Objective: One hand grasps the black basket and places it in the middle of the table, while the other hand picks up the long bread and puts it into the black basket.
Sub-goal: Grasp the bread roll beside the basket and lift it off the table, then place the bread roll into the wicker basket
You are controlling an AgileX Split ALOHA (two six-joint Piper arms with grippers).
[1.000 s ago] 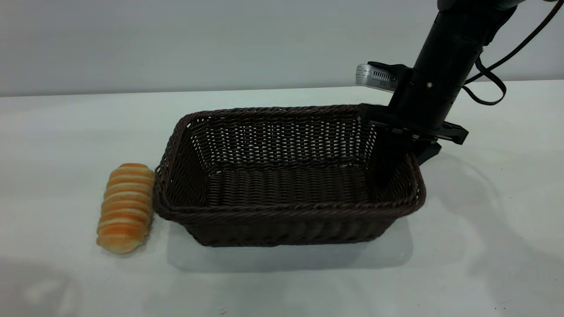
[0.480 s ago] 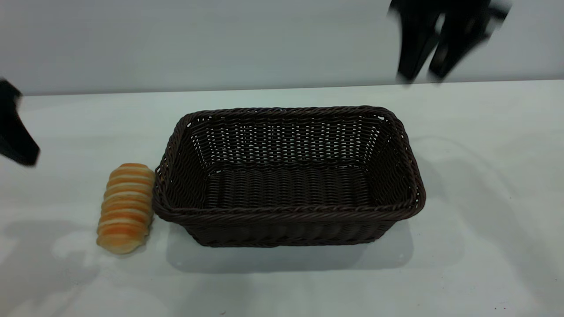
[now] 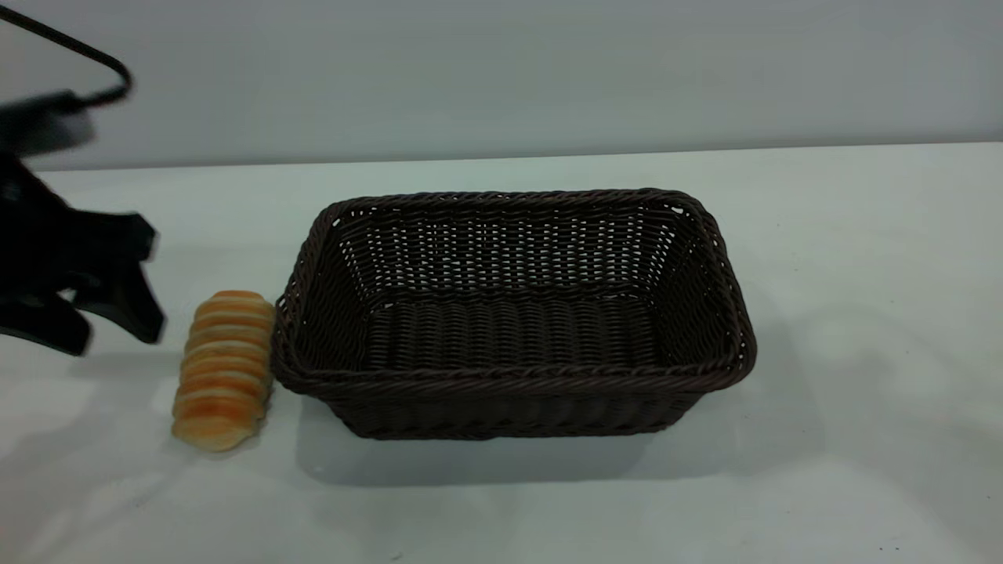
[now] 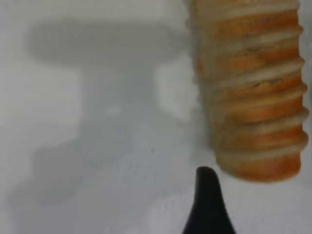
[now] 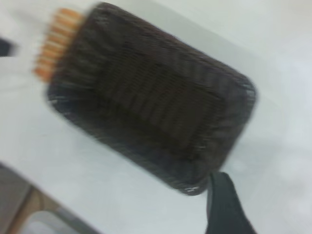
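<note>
The woven wicker black basket [image 3: 513, 313] sits mid-worktop [image 3: 862, 439]; the ridged long bread [image 3: 225, 369] lies beside its left end. The left gripper [image 3: 106, 325] hovers near the left edge, jaws spread.

Back of the scene, there's a plain grey wall [image 3: 501, 70] running right across the exterior view, edge to edge. It's flat and unmarked, a touch darker toward the upper right, and its foot draws one straight, level line across the picture.

Over to the right wrist view, and a little more of the room shows in one corner. A dark grey band [image 5: 12, 183] cuts across on a slant. Just beside it lies a tan strip [image 5: 22, 212], wood-coloured by the look of it. Next to that sits a pale patch [image 5: 48, 225], too blurred to say what it is.
</note>
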